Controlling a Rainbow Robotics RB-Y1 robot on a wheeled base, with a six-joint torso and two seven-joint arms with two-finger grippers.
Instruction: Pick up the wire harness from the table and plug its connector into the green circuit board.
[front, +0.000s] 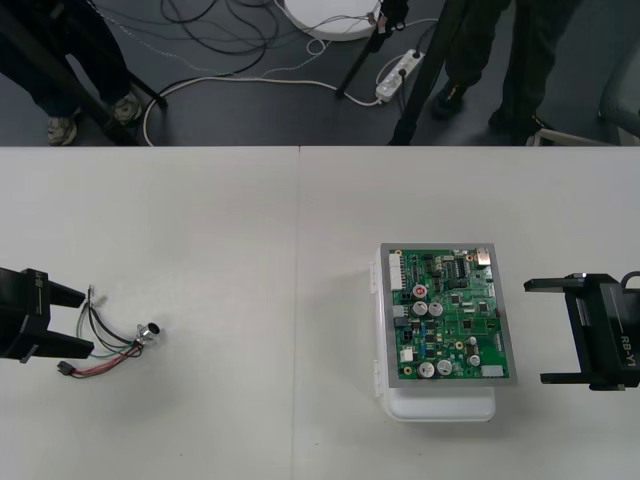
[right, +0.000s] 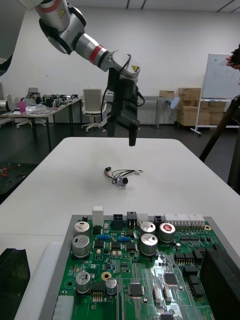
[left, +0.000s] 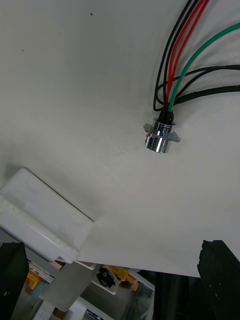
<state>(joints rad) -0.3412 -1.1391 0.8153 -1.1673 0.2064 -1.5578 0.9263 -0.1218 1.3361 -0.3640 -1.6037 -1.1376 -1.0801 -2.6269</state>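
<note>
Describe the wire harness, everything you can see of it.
The wire harness lies loose on the light table, on the robot's left, apart from the green circuit board. Thin red, black and green wires, some of them from a small black plug, curve to a round shiny metal socket with a flange. The open left claw hovers above it, not touching.

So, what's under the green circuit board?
A white rectangular base lies under the green circuit board, showing past its near edge and along its left side. The board covers the rest, so how it is mounted cannot be seen.
</note>
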